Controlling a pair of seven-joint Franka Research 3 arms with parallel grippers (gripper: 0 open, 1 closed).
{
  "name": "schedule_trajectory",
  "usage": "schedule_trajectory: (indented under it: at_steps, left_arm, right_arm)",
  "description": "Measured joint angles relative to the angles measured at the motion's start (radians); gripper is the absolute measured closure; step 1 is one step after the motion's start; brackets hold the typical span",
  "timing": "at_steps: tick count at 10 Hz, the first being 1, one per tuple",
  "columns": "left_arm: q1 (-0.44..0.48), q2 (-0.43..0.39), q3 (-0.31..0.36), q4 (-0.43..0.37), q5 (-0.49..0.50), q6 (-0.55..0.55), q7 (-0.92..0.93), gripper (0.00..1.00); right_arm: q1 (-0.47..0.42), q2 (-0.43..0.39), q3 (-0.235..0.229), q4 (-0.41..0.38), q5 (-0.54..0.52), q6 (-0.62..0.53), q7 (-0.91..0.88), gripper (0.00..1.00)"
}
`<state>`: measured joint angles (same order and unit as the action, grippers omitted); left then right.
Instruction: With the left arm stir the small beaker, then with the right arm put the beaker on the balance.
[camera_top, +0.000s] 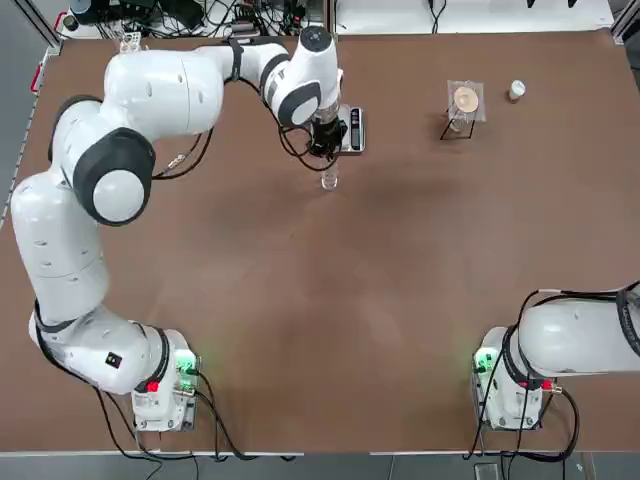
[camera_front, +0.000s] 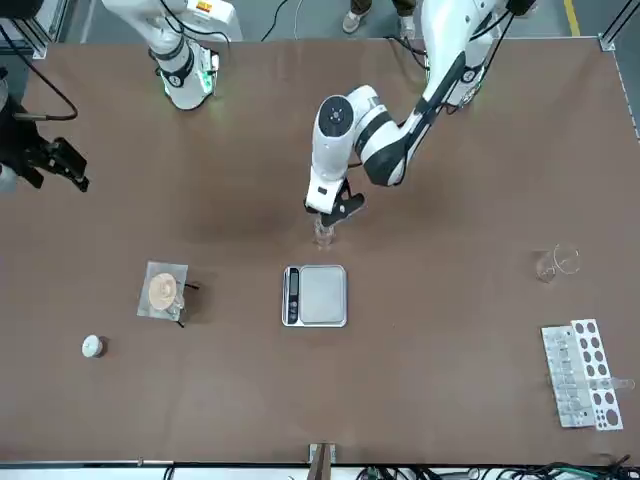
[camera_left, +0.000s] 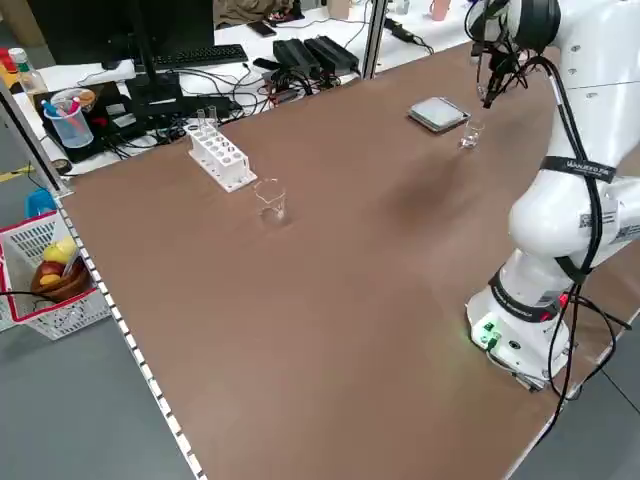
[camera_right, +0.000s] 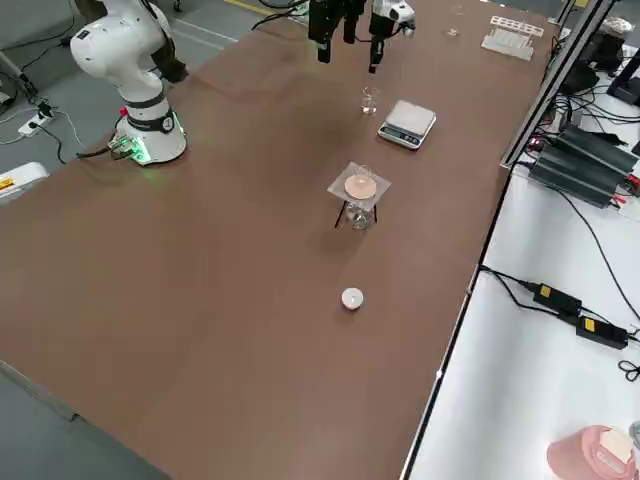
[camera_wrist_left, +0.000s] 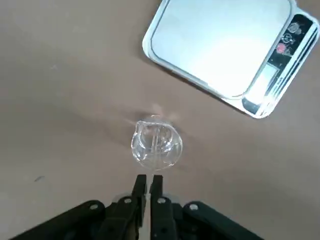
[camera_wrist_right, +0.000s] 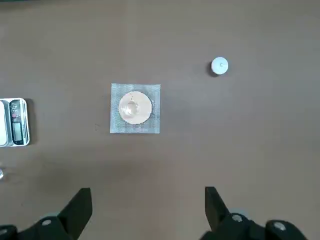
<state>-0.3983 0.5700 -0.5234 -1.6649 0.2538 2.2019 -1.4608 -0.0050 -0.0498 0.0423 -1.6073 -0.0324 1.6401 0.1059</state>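
The small beaker (camera_top: 329, 181) (camera_wrist_left: 156, 143), a tiny clear glass cylinder, stands upright on the brown table just in front of the balance (camera_top: 350, 130) (camera_front: 316, 296). The balance is a square silver scale with a dark button strip, and its plate is bare. My left gripper (camera_top: 325, 150) (camera_wrist_left: 148, 182) hangs right above the beaker, its black fingers shut together and pointing down at the rim. My right gripper (camera_front: 45, 160) (camera_wrist_right: 147, 215) is held high over the table's right side, open and empty, with the balance (camera_wrist_right: 14, 129) far off to one side.
A clear stand with a round tan disc (camera_top: 464, 105) (camera_wrist_right: 135, 108) and a small white cap (camera_top: 516, 90) sit at the far right. A larger spouted glass (camera_front: 555, 264) and a white tube rack (camera_front: 585, 372) lie at the far left.
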Motion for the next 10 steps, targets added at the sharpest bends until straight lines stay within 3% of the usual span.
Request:
schedule_trajectory:
  at_steps: [10]
  left_arm:
    - [-0.006,0.001,-0.013,0.017,0.0,-0.028,-0.037,0.93]
  right_arm:
    - [-0.003,0.0,0.0,0.007,0.0,-0.001,0.0,0.0]
